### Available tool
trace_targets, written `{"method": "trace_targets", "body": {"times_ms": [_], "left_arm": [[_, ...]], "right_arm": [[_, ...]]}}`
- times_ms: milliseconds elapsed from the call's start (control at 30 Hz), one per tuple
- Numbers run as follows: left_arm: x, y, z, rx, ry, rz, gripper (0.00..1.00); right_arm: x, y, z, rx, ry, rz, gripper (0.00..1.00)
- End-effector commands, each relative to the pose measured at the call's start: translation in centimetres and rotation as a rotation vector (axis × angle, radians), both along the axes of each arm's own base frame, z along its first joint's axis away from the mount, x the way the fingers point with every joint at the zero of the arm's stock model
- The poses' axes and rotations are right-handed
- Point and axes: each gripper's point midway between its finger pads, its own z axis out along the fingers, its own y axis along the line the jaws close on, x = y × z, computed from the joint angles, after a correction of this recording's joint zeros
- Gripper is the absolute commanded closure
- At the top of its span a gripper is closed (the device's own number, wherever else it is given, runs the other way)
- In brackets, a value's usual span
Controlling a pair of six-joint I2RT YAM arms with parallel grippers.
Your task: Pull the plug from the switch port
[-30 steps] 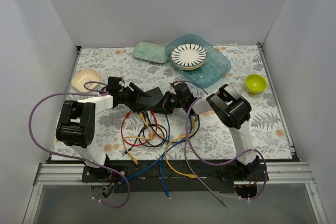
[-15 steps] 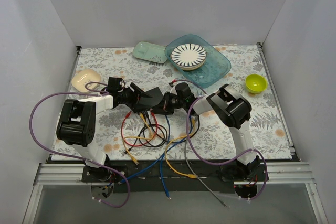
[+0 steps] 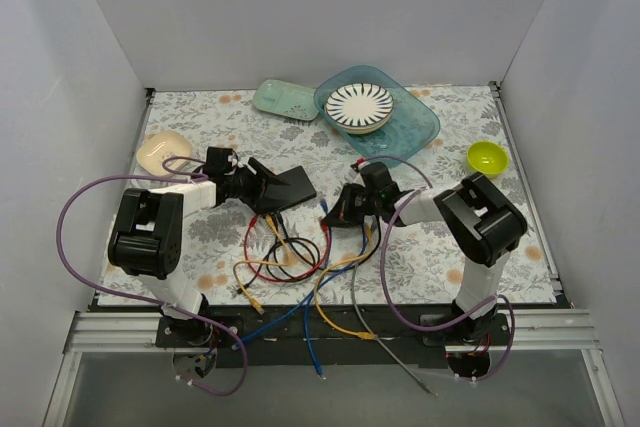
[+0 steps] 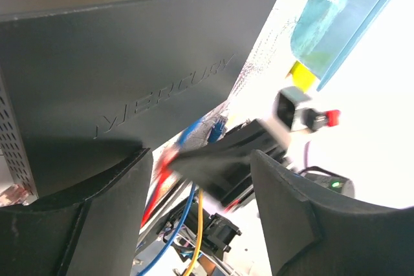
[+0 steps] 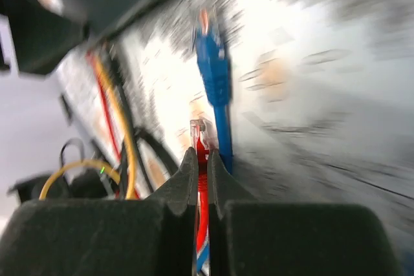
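The black switch (image 3: 287, 187) lies on the patterned table; in the left wrist view it fills the upper frame (image 4: 129, 63). My left gripper (image 3: 252, 183) is at its left end. Its jaws stand apart, and the left finger (image 4: 84, 224) touches the switch's corner. My right gripper (image 3: 338, 213) is to the right of the switch and clear of it. It is shut on a red cable's clear plug (image 5: 200, 135), which sticks out past the fingertips (image 5: 187, 166). A loose blue plug (image 5: 213, 69) lies just beyond.
A tangle of red, yellow, blue and black cables (image 3: 290, 257) lies in front of the switch. A teal tray (image 3: 415, 132) with a striped plate (image 3: 360, 107), a green dish (image 3: 285, 99), a yellow-green bowl (image 3: 487, 157) and a cream object (image 3: 163, 150) sit around the back.
My right gripper has moved right, away from the switch, with the red plug in it; the plug is out of the port. The switch has settled flatter.
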Motion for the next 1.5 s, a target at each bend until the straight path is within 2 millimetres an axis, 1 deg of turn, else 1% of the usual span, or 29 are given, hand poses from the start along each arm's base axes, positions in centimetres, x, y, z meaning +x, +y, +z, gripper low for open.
{"method": "trace_targets", "body": {"times_ms": [0,67,100,133,200,233,333,367,400,433,467,500,533,567,600,633,700,733,800,833,1000,1133,1167,1233,1267,1333,1367,1400,1467], "left_arm": [[-0.3,1.8,-1.7,0.113,0.035,0.038,0.37],[-0.1,1.9,-1.3,0.119,0.017,0.034,0.36],[0.0,2.0,-0.9,0.119,0.005,0.038,0.36],[0.2,2.0,-0.5,0.119,-0.011,0.040,0.36],[0.8,1.9,1.1,0.112,-0.071,0.042,0.34],[1.0,2.1,1.6,0.113,-0.093,0.049,0.33],[1.9,2.3,4.5,0.104,-0.187,0.072,0.32],[2.3,2.4,5.3,0.106,-0.207,0.086,0.32],[2.3,2.5,5.8,0.103,-0.217,0.092,0.31],[2.3,2.6,6.3,0.104,-0.225,0.104,0.31],[2.5,3.1,6.2,0.122,-0.220,0.135,0.31],[2.2,3.4,5.8,0.135,-0.188,0.154,0.31],[2.1,3.8,5.5,0.158,-0.173,0.173,0.32],[2.0,4.4,5.0,0.191,-0.145,0.195,0.32],[1.7,5.7,3.8,0.273,-0.087,0.232,0.33],[1.5,6.3,3.2,0.306,-0.065,0.239,0.33],[0.7,7.3,1.1,0.379,0.022,0.232,0.34],[0.6,7.5,0.7,0.400,0.034,0.218,0.35],[-0.2,7.8,-0.5,0.418,0.076,0.212,0.35],[-0.9,8.3,-1.3,0.439,0.099,0.230,0.36],[-2.6,9.6,-2.2,0.500,0.120,0.256,0.37],[-3.8,9.2,-4.4,0.494,0.186,0.207,0.42],[-4.1,8.6,-4.9,0.473,0.205,0.181,0.45],[-3.9,7.7,-5.6,0.428,0.209,0.141,0.52],[-4.1,6.8,-6.3,0.388,0.237,0.107,0.57],[-3.0,5.8,-6.4,0.344,0.212,0.066,0.59],[-3.0,5.4,-7.0,0.332,0.229,0.045,0.63],[-1.8,4.6,-6.3,0.298,0.189,0.016,0.64],[-1.0,3.7,-6.5,0.272,0.176,-0.024,0.70]], "right_arm": [[3.4,-7.2,-2.4,-0.321,-0.065,-0.170,0.99],[4.1,-7.6,-1.5,-0.341,-0.111,-0.153,0.98],[4.5,-7.4,-1.0,-0.336,-0.133,-0.140,0.90],[5.6,-6.7,0.6,-0.319,-0.177,-0.142,0.71],[6.6,-5.5,2.6,-0.293,-0.251,-0.135,0.59],[8.3,-4.6,4.9,-0.273,-0.308,-0.154,0.52],[9.9,-3.1,7.3,-0.268,-0.367,-0.145,0.47],[11.3,-2.1,9.5,-0.241,-0.407,-0.151,0.46],[11.5,-1.8,9.6,-0.253,-0.396,-0.143,0.46],[12.0,-1.6,8.5,-0.276,-0.371,-0.135,0.47],[13.5,-0.7,10.4,-0.260,-0.403,-0.147,0.48],[13.5,-1.2,9.3,-0.314,-0.361,-0.143,0.49],[14.2,-1.2,7.7,-0.351,-0.336,-0.145,0.55],[14.6,-1.1,7.2,-0.367,-0.328,-0.143,0.62],[15.3,-1.2,7.3,-0.383,-0.317,-0.151,0.69],[15.5,-1.3,5.5,-0.413,-0.288,-0.147,0.83],[16.5,-1.1,5.3,-0.434,-0.291,-0.146,0.93],[16.3,-1.7,3.4,-0.485,-0.259,-0.132,0.98],[16.6,-1.7,2.9,-0.511,-0.251,-0.123,0.99],[16.3,-2.2,1.9,-0.544,-0.233,-0.115,0.99],[15.4,-2.8,0.6,-0.570,-0.226,-0.088,0.99],[13.7,-1.9,0.5,-0.520,-0.222,-0.047,0.99],[12.8,-2.1,-0.2,-0.524,-0.204,-0.031,0.99],[11.8,-1.3,0.2,-0.489,-0.213,-0.006,0.99],[10.9,-1.4,-0.2,-0.491,-0.200,0.005,0.99],[10.0,-1.1,0.2,-0.476,-0.210,0.021,0.99],[9.1,-1.3,-0.3,-0.482,-0.196,0.034,0.99],[8.8,-1.3,0.2,-0.473,-0.206,0.036,0.99],[7.9,-1.4,0.1,-0.474,-0.205,0.045,0.99]]}}
